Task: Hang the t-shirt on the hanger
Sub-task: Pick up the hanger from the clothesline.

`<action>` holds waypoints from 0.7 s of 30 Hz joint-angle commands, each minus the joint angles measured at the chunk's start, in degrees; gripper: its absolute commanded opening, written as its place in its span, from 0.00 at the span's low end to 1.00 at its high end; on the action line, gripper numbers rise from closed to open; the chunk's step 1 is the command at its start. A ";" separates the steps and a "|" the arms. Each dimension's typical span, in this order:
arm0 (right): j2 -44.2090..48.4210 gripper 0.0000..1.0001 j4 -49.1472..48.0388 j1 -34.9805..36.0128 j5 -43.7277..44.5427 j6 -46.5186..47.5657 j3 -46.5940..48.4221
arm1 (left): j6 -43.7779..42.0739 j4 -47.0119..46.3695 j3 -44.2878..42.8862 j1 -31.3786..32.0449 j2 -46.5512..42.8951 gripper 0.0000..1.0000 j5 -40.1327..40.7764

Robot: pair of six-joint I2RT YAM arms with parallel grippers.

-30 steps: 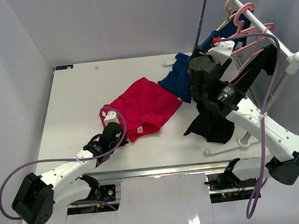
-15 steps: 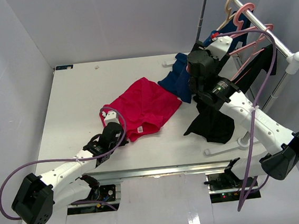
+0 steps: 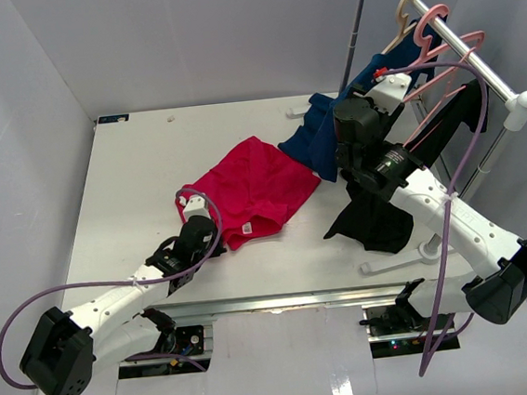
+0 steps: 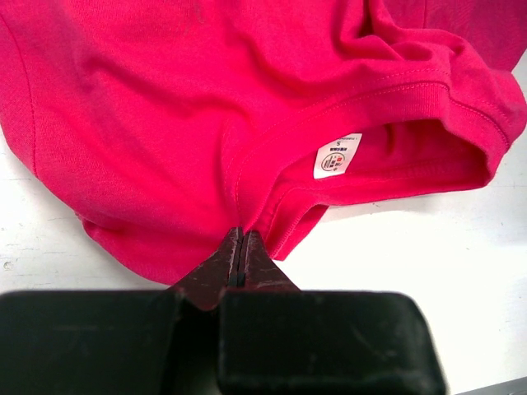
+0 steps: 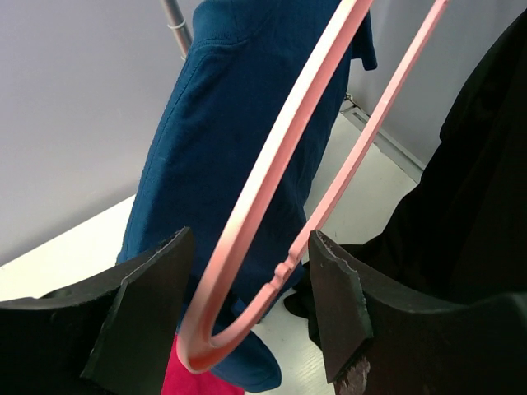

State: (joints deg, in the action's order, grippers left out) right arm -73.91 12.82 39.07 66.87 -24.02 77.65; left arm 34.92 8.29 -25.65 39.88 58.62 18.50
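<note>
At the lower left of the top view, our left tool (image 3: 199, 234) is clenched flat on the near edge of the t-shirt (image 3: 255, 187). The wrist view shows its jaws pressed together on the red cloth just beside the collar, left of the white label (image 4: 338, 155). We judge this grip is there to pin the neck opening, so the collar stays put and can be found when the hanger comes.

The t-shirt itself lies crumpled on the desk (image 3: 139, 163) at the middle of the frame, its far corner touching the navy shirt (image 3: 309, 142).

Right of centre, our right tool (image 5: 247, 247) is raised to the rack. Its jaws stand apart, straddling the rounded end of the hanger (image 5: 276, 185) with a gap on each side, so nothing is grasped yet. The hanger hangs by its hook from the rail (image 3: 474, 51) at the upper right, between the navy shirt and the black garment (image 5: 473, 164). We read this as the tool lined up to take the hanger by its shoulder.
</note>
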 commanded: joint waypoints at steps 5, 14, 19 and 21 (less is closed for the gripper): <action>2.92 0.56 -2.10 -0.16 3.09 0.93 -0.66 | -0.46 -1.14 -0.10 0.11 -1.23 0.00 -0.22; 1.65 0.47 -2.02 -0.22 4.33 4.30 0.78 | -0.38 -1.09 -0.36 0.11 -0.70 0.00 -0.48; 1.41 0.33 -2.10 -0.22 4.82 6.38 2.20 | -0.46 -1.17 -0.20 0.11 -1.11 0.00 -0.57; 1.35 0.25 -2.13 -0.25 5.25 7.02 2.79 | -0.49 -1.34 -0.10 0.11 -1.14 0.00 -0.40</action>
State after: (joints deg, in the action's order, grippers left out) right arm -72.50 13.07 39.05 69.20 -19.10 77.20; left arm 34.89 8.28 -25.65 39.88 58.54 18.48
